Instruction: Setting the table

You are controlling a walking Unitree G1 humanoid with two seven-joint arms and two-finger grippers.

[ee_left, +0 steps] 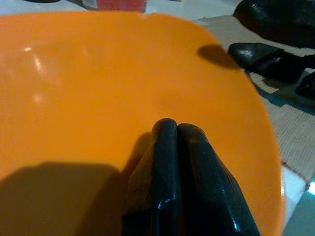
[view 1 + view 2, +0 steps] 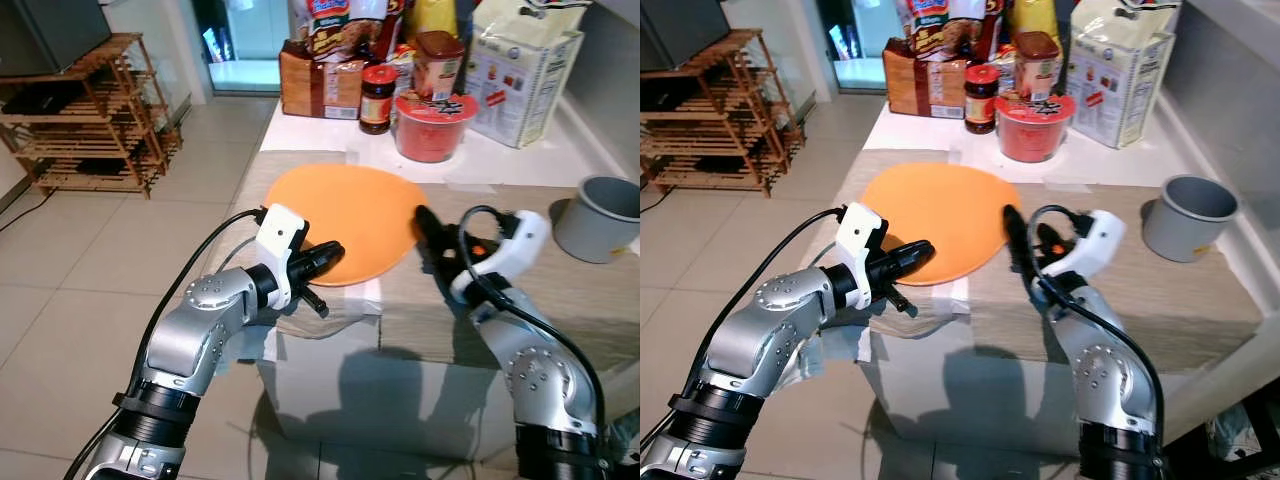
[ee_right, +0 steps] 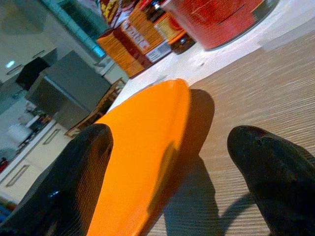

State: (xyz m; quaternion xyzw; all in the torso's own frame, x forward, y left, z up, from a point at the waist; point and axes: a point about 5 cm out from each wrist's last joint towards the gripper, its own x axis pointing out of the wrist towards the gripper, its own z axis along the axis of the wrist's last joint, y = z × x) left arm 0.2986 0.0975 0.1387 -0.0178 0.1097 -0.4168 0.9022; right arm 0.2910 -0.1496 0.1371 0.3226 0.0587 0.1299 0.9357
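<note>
An orange plate (image 2: 345,220) lies on a beige placemat (image 2: 520,290) at the table's near left corner. My left gripper (image 2: 335,250) is shut, its tips resting over the plate's near rim; in the left wrist view the two fingers (image 1: 172,162) press together above the orange surface with nothing between them. My right gripper (image 2: 430,235) is open at the plate's right rim. In the right wrist view its fingers (image 3: 83,162) stand wide apart, one in front of the plate (image 3: 142,147) and the other over the mat, with the rim between them.
A grey cup (image 2: 600,215) stands on the mat at the right. Behind the plate are a red noodle bowl (image 2: 433,125), a dark jar (image 2: 378,98), food boxes and a white bag (image 2: 523,70). A wooden shelf (image 2: 90,120) stands on the tiled floor to the left.
</note>
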